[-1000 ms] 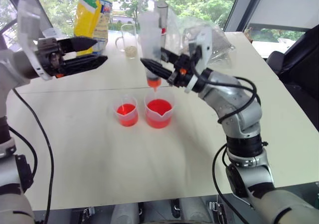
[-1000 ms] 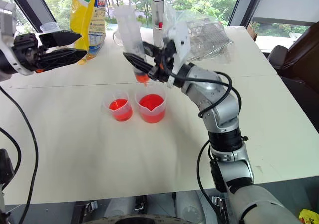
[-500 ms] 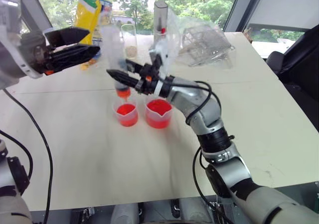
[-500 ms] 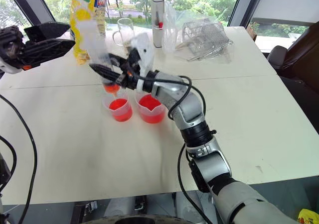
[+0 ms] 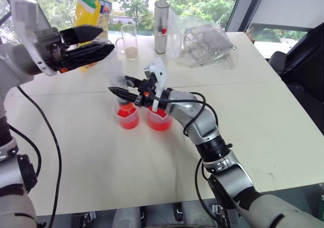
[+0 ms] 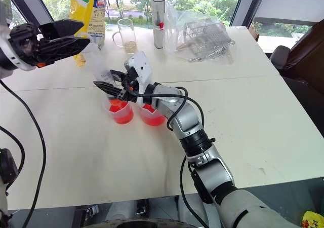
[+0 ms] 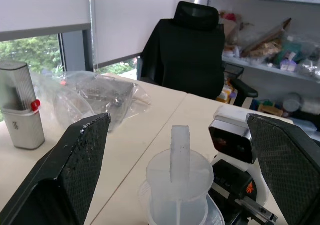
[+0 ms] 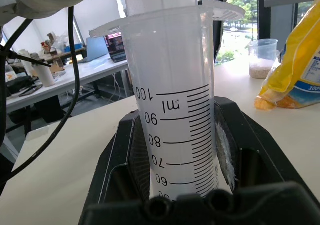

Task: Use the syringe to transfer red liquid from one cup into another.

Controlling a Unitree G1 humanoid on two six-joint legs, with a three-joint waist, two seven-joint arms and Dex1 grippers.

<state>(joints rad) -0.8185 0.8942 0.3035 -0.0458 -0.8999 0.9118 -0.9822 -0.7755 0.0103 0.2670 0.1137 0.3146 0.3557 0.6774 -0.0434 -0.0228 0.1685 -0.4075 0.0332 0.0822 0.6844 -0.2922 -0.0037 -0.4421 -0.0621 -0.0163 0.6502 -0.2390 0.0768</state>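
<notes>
Clear, glossy plastic syringe [image 8: 172, 110] and beakers [image 5: 127, 117]; matt cream table [image 5: 152, 167]; glossy yellow bag [image 5: 93, 7].

Right arm stretched leftward, right claw [image 5: 121, 89] clamped tight, left claw [image 5: 93, 41] raised above, fingers spread wide

The syringe [image 8: 172, 110] is clear with black scale marks and an orange-red tip. Red liquid [image 5: 127, 111] fills the small cup [image 5: 127, 117] and the large cup [image 5: 161, 119], both clear. The table [image 5: 263, 111] is cream. Both hands are black: left [image 5: 88, 46], right [image 5: 121, 90]. A bag [image 5: 91, 12] is yellow with blue.
</notes>
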